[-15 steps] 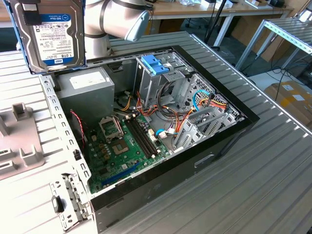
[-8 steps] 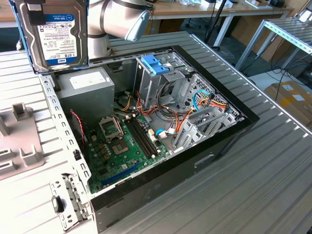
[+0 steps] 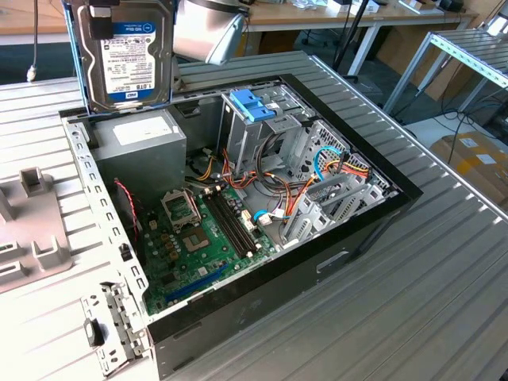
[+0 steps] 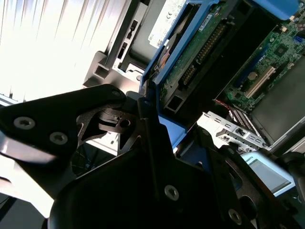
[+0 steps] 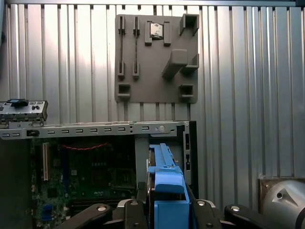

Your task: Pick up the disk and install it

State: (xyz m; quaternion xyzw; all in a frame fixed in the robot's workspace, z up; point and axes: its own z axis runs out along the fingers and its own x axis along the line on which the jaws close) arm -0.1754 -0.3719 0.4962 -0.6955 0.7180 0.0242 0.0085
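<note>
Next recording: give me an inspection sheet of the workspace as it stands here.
Surface: ribbed metal table, carrying an open computer case.
Job's things: disk held upright above the case, not in a bay.
Clutter: grey fixture plate beside the case.
Grippers: end effector shut on the disk's blue frame.
Cables: orange and red wires inside the case.
Surroundings: wooden benches, a cardboard box.

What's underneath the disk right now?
The disk, held by the gripper, hangs above the grey power supply at the corner of the open computer case. In the first wrist view the disk itself covers what lies straight below it.
</note>
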